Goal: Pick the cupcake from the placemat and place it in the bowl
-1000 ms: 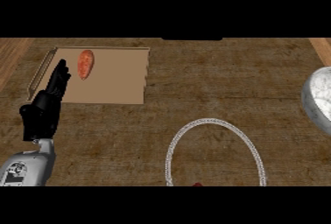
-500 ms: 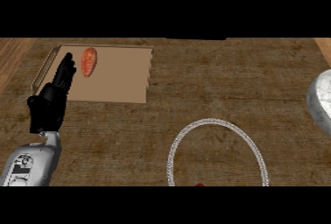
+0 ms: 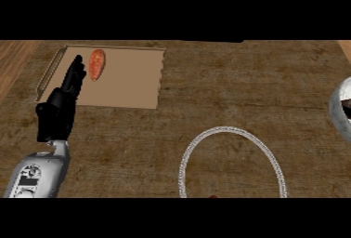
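We are holding our left hand (image 3: 60, 104) out over the left edge of the placemat (image 3: 123, 83), which lies at about ten o'clock on the table (image 3: 226, 93). The fingers (image 3: 74, 74) are stretched straight and close together, holding nothing, their tips pointing toward twelve o'clock and ending just beside a sweet potato. The sweet potato is lying at the far end of the placemat, at about four o'clock from the fingertips, an orange oval not yet touched as far as we can tell. We judge that the hand is idle alongside it, not about to grasp it.

Moving right, a ring-shaped rim (image 3: 231, 162) is sitting at about six o'clock, well apart from the placemat.

At three o'clock a grey rounded object (image 3: 340, 114) is cutting into view; we take it for the bowl. Our right hand is not showing.
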### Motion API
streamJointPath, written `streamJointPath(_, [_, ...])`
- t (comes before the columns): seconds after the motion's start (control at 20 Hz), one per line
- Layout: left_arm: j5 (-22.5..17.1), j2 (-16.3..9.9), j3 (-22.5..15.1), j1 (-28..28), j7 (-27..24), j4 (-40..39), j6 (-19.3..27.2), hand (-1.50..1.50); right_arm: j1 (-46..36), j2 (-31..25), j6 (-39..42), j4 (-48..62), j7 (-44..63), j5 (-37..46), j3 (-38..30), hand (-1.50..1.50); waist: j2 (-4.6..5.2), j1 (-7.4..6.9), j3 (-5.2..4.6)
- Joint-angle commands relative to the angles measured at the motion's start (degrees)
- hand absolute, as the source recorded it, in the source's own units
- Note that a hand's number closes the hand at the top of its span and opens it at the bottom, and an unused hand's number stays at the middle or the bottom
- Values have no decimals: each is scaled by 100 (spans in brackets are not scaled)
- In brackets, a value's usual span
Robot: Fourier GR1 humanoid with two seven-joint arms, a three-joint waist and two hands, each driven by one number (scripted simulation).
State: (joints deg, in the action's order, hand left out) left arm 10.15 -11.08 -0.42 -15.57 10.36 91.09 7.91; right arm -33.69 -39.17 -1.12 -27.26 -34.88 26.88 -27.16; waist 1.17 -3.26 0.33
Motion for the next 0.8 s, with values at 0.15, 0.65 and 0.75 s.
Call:
streamJointPath(0.15, [-135, -140, 247, -260, 154, -132, -101, 0, -571, -309, 742, 880, -851, -493, -462, -150, -5, 88, 0])
streamJointPath(0.65, [-42, -105, 164, 214, 149, 304, -77, 0, -261, -1236, 1999, 1713, -1224, -910, -947, -150, -26, 110, 4])
streamJointPath(0.75, [-117, -67, 176, 264, -117, 176, -125, 0, -166, -1550, 2331, 1796, -1251, -1057, -1111, -150, -5, 112, 10])
